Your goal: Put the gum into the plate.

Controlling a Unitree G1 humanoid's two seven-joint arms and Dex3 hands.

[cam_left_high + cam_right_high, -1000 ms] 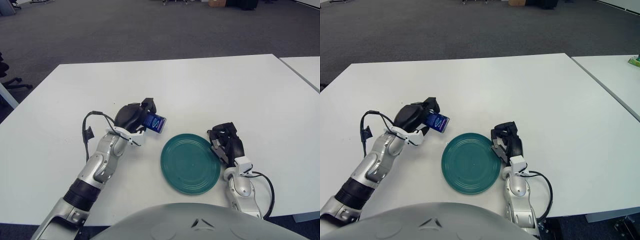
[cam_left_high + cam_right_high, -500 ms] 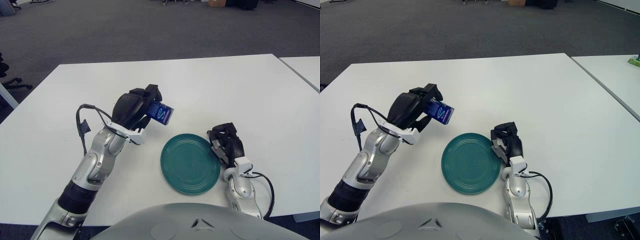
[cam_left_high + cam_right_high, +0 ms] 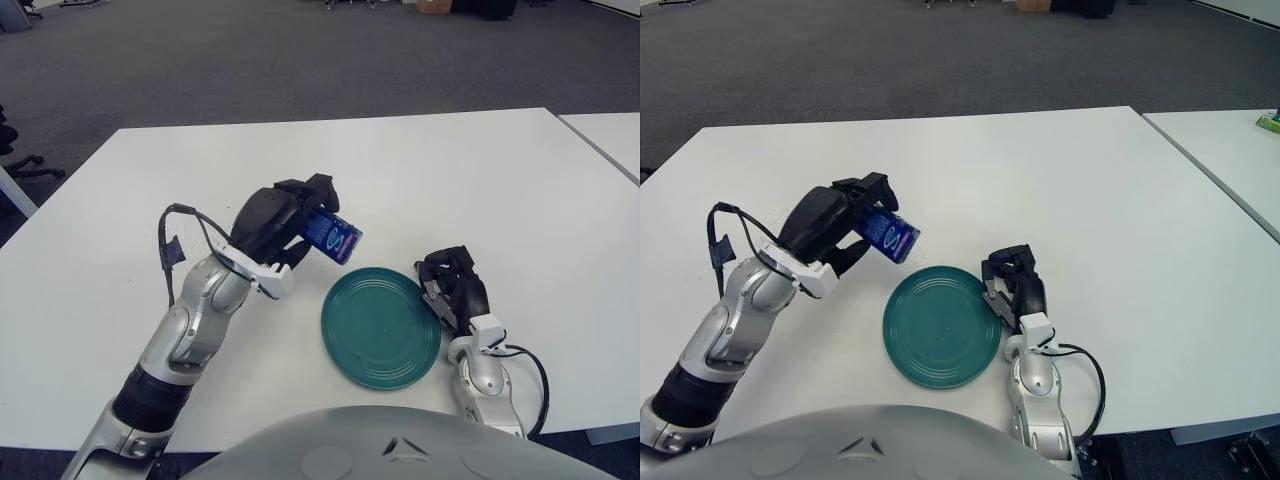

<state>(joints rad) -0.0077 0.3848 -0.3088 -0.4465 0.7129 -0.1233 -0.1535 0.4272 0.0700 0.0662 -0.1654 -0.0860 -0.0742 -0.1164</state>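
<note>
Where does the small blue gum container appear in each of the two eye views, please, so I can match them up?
Left eye view: the small blue gum container sits about at the centre, held up by the left hand, just past the upper-left rim of the round green plate.
Right eye view: the same container shows further left in the picture, again off the plate's upper-left rim.
Shared landmark: the green plate, with the right hand at its right edge.

A broad white rectangular table point(image 3: 420, 170) carries a round, dark green ribbed plate point(image 3: 380, 327) lying flat near its front edge. Just beside the plate's right rim shows the robot's right hand point(image 3: 455, 291). A second white table point(image 3: 610, 135) stands close along the right side, separated by a narrow gap.
</note>
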